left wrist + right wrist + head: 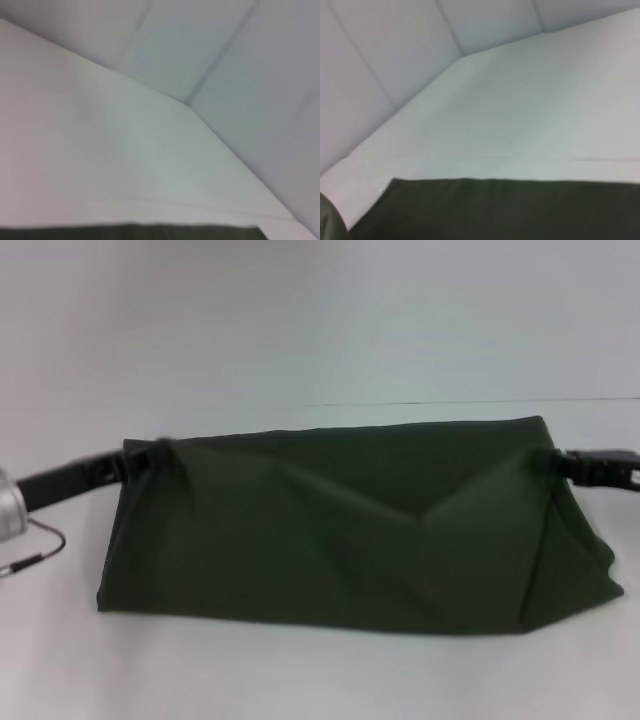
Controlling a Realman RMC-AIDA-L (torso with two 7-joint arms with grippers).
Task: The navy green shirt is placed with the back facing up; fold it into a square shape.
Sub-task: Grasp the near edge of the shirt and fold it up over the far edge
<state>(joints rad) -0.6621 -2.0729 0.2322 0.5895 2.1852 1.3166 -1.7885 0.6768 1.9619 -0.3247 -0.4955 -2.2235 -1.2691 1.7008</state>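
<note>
Pinching the navy green shirt (pixel 340 530), left gripper (pixel 150 462) and right gripper (pixel 560 464) hold its upper corners.

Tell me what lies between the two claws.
In the head view, only the navy green shirt spans from the left claw to the right claw, each gripping an upper corner.

A white bench (pixel 300 670) fills the lower part of the head view, plain and smooth. Behind it, toward 12 o'clock, stands a pale grey wall (pixel 320 320); a thin dark line marks a seam in the bench top on the 2 o'clock side. In the wrist views the wall (pixel 240 60) shows faint seams between panels, and the bench (pixel 530 115) has a faint straight seam.
</note>
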